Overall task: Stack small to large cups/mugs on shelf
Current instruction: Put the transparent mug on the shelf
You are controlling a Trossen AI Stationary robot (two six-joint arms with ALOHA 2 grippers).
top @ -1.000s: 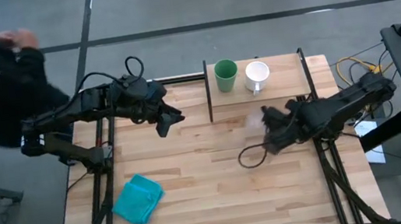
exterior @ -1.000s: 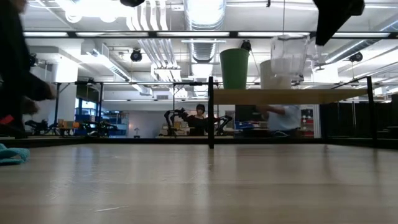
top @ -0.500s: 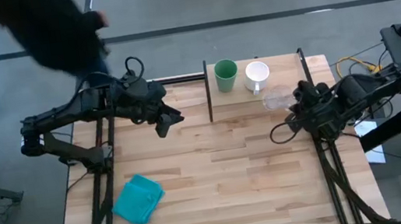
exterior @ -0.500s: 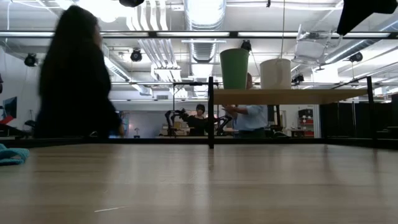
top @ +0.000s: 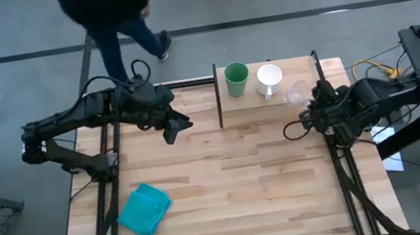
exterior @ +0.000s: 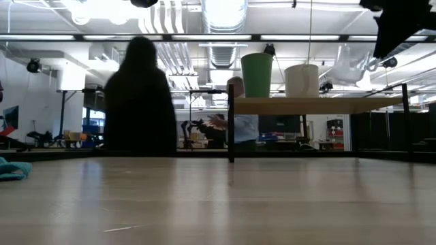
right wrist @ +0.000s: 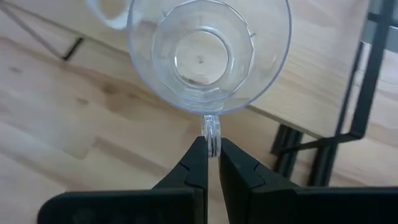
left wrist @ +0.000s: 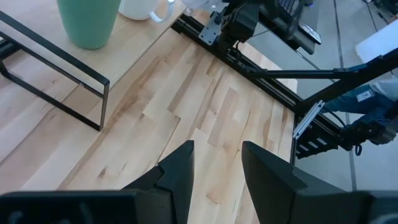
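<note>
Right hand (right wrist: 211, 155) is clamped on the clear cup's (right wrist: 208, 53) handle, holding it tilted above the shelf (top: 302, 71) beside the mug (top: 269, 77). I'd level it upright before lowering. Left hand (left wrist: 214, 163), fingers apart, waits over the bench

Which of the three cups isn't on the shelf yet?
The clear cup. The right hand holds it by its handle, in the air above the shelf. The green cup and white mug stand on it.
</note>
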